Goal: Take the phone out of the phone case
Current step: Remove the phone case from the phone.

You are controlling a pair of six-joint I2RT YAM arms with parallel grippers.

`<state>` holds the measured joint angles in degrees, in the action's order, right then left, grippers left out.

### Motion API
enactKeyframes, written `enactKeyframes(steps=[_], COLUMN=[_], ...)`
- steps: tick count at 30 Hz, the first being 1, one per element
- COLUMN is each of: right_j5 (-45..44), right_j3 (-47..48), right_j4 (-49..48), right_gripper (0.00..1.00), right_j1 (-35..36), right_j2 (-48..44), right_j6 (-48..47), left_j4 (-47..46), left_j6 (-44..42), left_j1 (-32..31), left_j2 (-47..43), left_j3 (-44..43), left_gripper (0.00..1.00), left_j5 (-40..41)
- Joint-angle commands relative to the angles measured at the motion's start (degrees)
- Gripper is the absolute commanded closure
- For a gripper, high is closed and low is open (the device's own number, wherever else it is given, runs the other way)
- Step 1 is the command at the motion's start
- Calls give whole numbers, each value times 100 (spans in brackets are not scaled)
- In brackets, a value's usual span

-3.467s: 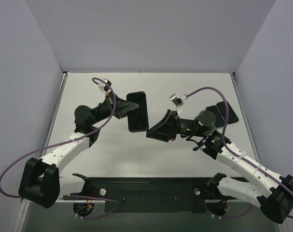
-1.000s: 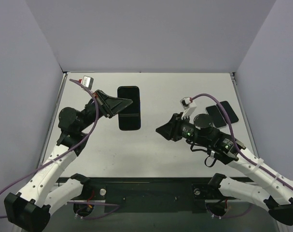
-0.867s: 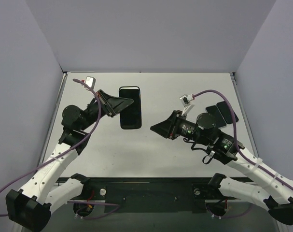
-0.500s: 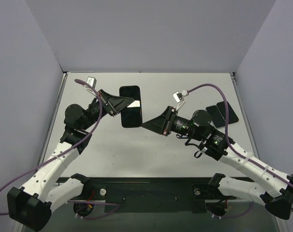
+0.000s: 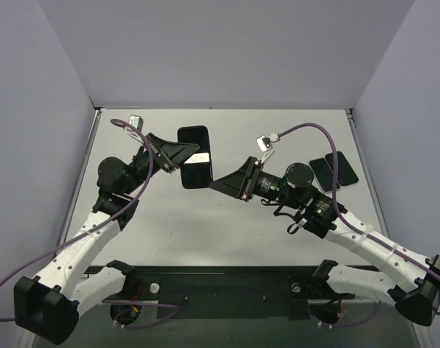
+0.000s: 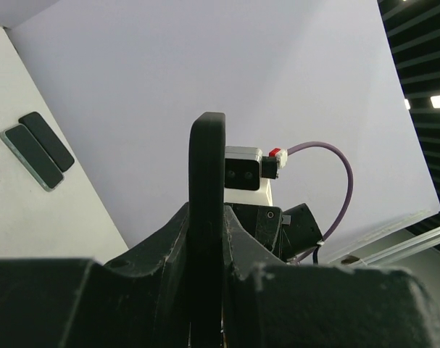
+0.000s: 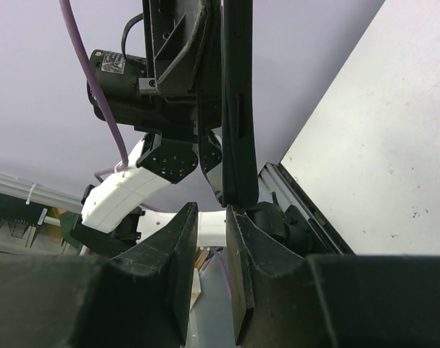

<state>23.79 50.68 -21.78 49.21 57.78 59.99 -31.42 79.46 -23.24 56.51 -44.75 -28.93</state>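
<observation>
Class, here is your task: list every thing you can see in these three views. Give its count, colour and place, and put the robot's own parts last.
cased phone: one, black, held up off the table, edge-on to both wrist cameras
flat dark slabs: two, black, one with a paler rim, lying side by side at the table's far right
table: one, pale grey, under both arms
cables: two, purple, one looping along each arm
left gripper: one, black, shut on the cased phone
right gripper: one, black, slightly open, tip close to the phone's near end; contact unclear
</observation>
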Motion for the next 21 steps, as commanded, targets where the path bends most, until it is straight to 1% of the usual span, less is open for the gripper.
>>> enactKeyframes(steps=[1, 3, 6, 9, 15, 21], right_j5=[-191, -199, -331, -358, -209, 64], right_j3=[39, 83, 179, 215, 372, 671], right_j4=[-326, -397, -257, -221, -344, -546], right_gripper=[80, 79, 78, 76, 76, 76], right_j1=[-17, -34, -78, -175, -377, -421], right_j2=[268, 365, 523, 664, 989, 1297], right_j6=[-93, -66, -101, -110, -49, 4], left_j4=[-1076, -1217, -1472, -1858, -1947, -2175], left_j6=[561, 676, 930, 1177, 1309, 1396], left_j1=[-31, -22, -22, -22, -40, -224], left_j2=[-53, -79, -61, 0, -9, 149], left_j3=[-60, 45, 168, 265, 274, 283], left_gripper=[100, 100, 100, 100, 100, 100], left_j5=[-87, -104, -130, -192, -271, -289])
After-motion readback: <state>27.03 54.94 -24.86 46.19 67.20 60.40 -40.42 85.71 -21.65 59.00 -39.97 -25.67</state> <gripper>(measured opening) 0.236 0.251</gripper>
